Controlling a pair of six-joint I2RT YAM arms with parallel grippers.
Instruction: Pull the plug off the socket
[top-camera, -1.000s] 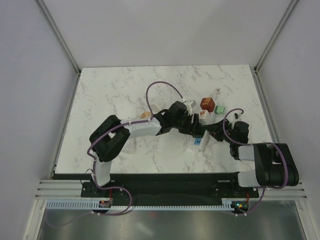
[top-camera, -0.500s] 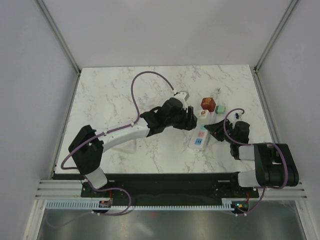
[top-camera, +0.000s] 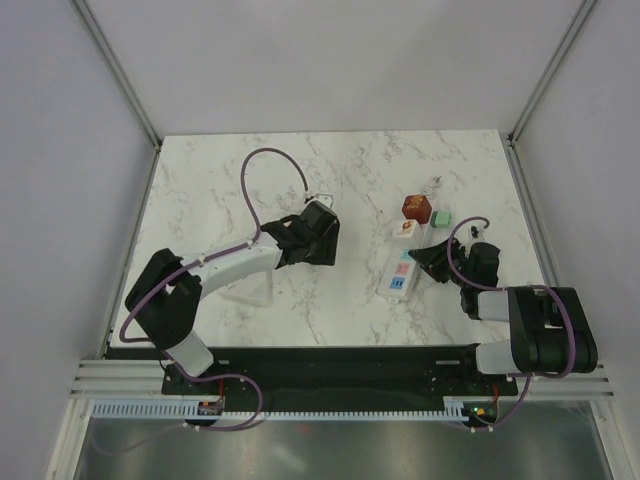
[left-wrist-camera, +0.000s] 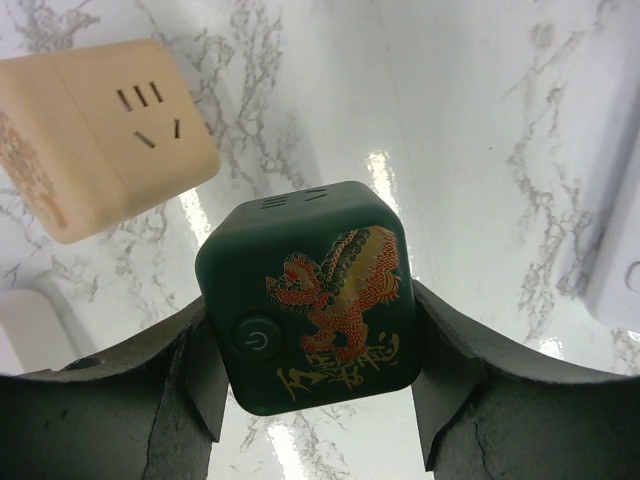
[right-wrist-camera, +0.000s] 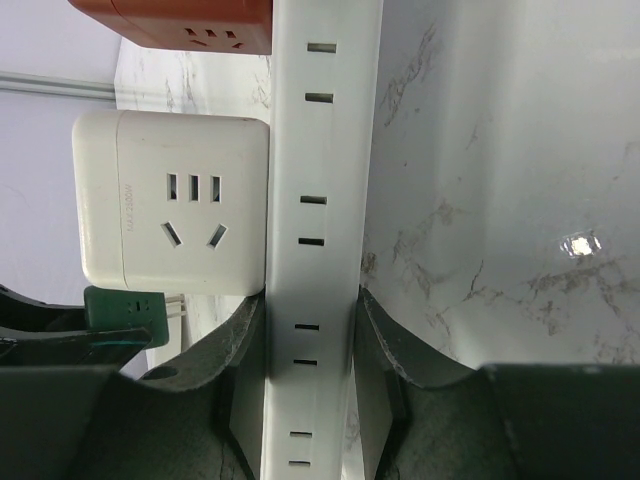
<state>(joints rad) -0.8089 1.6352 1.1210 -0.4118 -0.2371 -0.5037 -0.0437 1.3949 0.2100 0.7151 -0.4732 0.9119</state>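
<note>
The left gripper (left-wrist-camera: 320, 375) is clamped on the dark green cube plug (left-wrist-camera: 310, 290), which is off the socket (top-camera: 399, 272) and well to its left, so extraction appears complete. Next, set the plug down near the beige cube (left-wrist-camera: 100, 130) and release it. The right gripper (right-wrist-camera: 308, 385) is clamped on the socket. The plug bears a dragon emblem and a power symbol; its gold characters are illegible.

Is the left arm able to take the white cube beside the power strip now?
Probably not yet: the left gripper is shut on the dark green cube, so its jaws are full. The marble table between it and the white cube looks bare.
</note>
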